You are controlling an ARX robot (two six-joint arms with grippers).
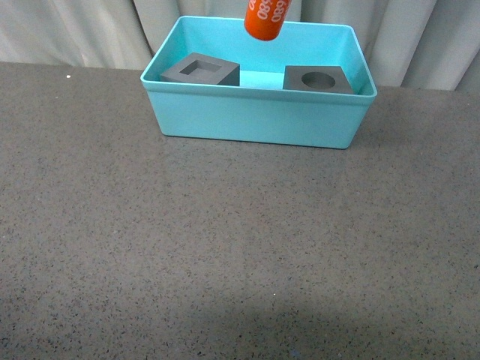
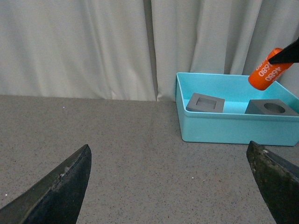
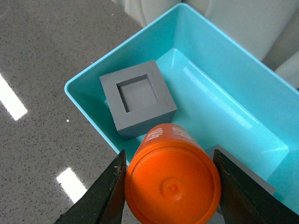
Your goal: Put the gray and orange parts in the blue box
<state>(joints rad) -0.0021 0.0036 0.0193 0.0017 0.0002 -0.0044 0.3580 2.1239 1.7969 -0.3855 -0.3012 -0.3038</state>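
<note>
Gray cubes point(image 1: 201, 71) point(image 1: 318, 79): two are showing, one square-recessed, one round-recessed.
Orange cylinder point(image 1: 266, 19): one is showing.
Blue box point(image 1: 255, 120): one is showing.
Bench point(image 1: 225, 247): one is showing.

A pale pleated curtain point(image 1: 75, 30) is hanging behind a dark speckled tabletop point(image 1: 225, 240), which is reflecting bright light patches.
</note>
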